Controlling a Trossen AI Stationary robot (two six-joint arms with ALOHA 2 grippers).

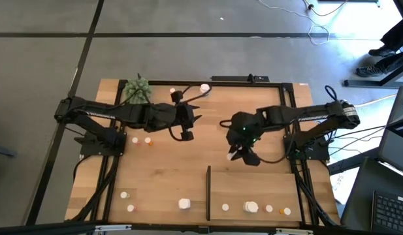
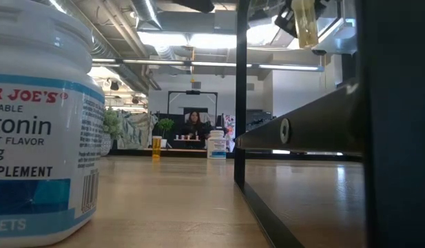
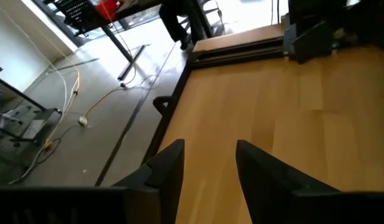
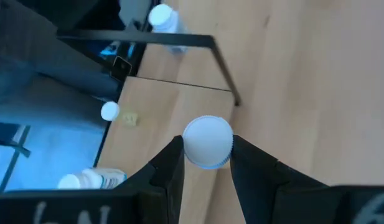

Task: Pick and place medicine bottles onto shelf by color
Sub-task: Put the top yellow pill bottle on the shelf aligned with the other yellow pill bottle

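My right gripper (image 1: 243, 155) hangs above the table just beyond the shelf's (image 1: 266, 186) far edge. It is shut on a small orange bottle (image 2: 305, 22) with a white cap. My left gripper (image 1: 187, 130) is open with nothing between its fingers (image 3: 170, 171), raised over the table's middle, left of centre. Several bottles stand along the shelf's near edge, among them a chunky white one (image 1: 251, 207) and an orange one (image 1: 286, 211). Other bottles stand on the bare table: two (image 1: 147, 140) by the left arm, one white (image 1: 204, 87) at the far edge, a few (image 1: 183, 204) at the near left. My right gripper pinches the bottle's white cap (image 4: 190, 149) between its two fingers, one on each side of the cap. The fingers slant down from above. The bottle's orange body hangs below them, about upright and clear of the table.
A black strip (image 1: 208, 192) stands along the shelf's left side. A green spiky plant ball (image 1: 137, 91) sits at the far left. A large white labelled bottle (image 2: 40, 124) fills the low view's left. A person sits in the room far behind the table.
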